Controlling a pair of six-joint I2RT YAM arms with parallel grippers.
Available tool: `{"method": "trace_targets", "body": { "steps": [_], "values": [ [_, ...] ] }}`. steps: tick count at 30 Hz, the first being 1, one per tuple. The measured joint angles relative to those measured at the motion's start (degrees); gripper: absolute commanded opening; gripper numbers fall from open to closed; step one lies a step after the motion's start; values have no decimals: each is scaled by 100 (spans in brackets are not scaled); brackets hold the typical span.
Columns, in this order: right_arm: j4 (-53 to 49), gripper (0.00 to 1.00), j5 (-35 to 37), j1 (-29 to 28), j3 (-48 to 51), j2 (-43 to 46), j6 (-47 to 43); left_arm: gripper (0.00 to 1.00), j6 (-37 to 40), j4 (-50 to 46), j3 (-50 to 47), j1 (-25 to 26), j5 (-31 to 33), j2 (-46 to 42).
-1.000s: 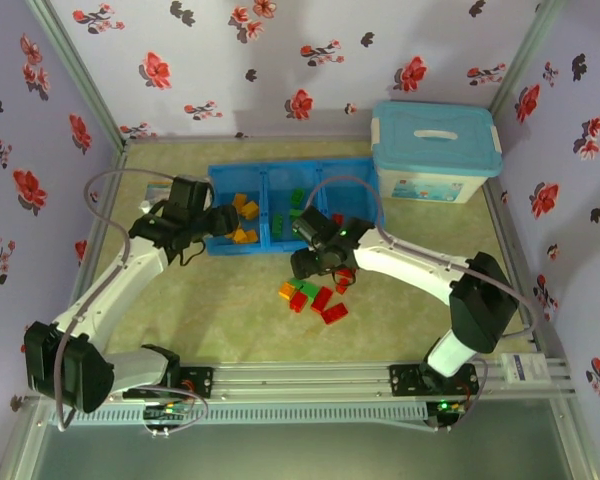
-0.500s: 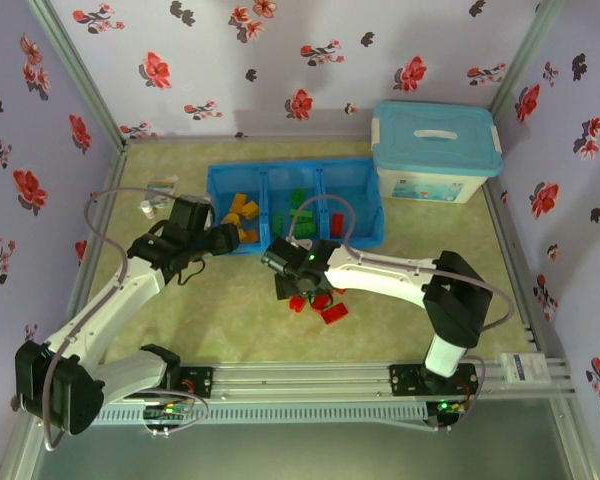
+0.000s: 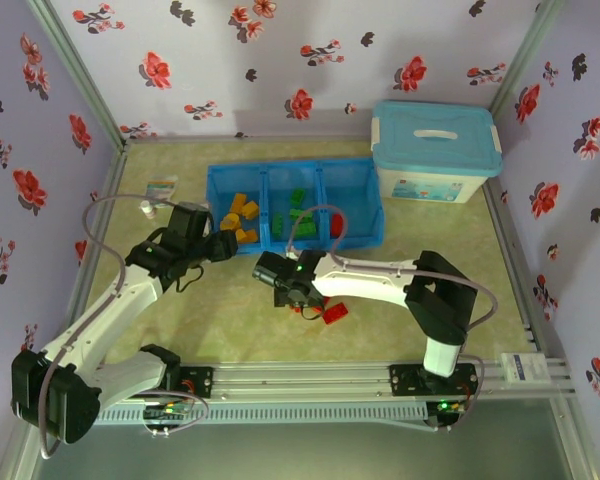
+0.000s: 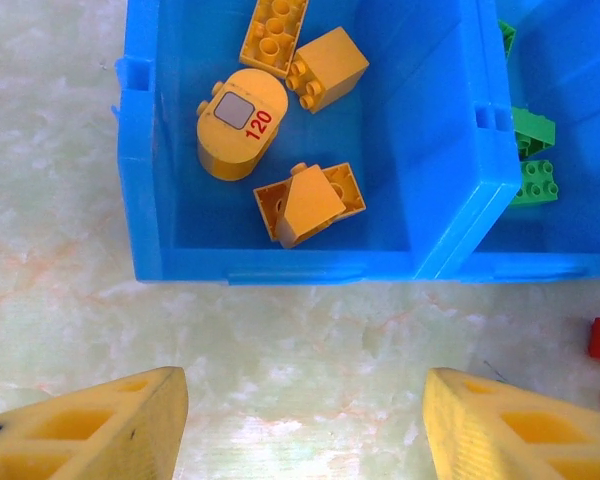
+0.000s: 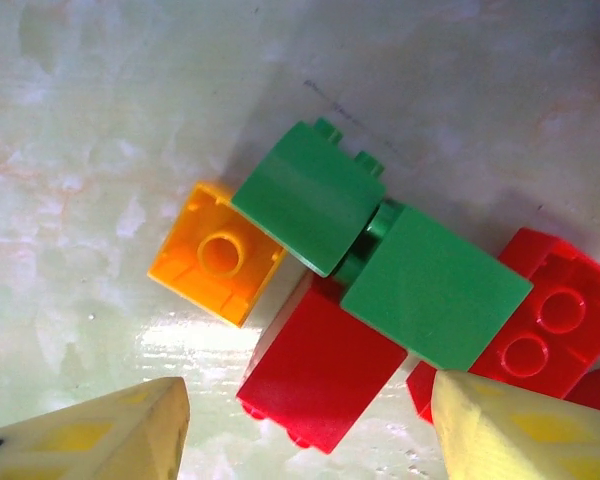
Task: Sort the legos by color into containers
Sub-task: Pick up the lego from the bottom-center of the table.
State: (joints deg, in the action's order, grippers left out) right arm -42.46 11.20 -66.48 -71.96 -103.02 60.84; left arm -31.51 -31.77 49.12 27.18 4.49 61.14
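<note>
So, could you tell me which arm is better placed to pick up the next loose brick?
Right. The right gripper hangs open directly over the loose bricks on the table. The left gripper, open and empty, sits by the tray, apart from that pile.

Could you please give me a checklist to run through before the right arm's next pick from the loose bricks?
1. Right tool open and empty above the loose pile: ok.
2. One brick isolated between its fingers: not ok; the orange brick, green bricks and red brick lie packed together.
3. Left tool open and empty: ok.
4. Left compartment holds only yellow-orange bricks: ok.
5. The two tools not touching each other in the top view: ok.
6. Which brick the right tool would close on: cannot tell.
</note>
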Motion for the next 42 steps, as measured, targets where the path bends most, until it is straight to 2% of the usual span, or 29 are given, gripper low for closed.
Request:
{"method": "trace_targets", "body": {
  "steps": [8, 19, 25, 33, 42],
  "values": [
    [11, 57, 2, -109, -2, -254, 400, 63, -7, 0, -50, 0, 0, -13],
    [37, 55, 46, -87, -92, -544, 522, 63, -7, 0, -116, 0, 42, -129],
    [50, 47, 85, -15, -151, -756, 520, 62, -7, -2, -131, 0, 66, -138],
    [28, 27, 138, -15, -166, -811, 431, 62, -4, 0, -131, 0, 90, -133],
    [-597, 26, 656, -55, -621, -601, 15, 62, -7, 0, -131, 0, 90, -120]
  ]
}}
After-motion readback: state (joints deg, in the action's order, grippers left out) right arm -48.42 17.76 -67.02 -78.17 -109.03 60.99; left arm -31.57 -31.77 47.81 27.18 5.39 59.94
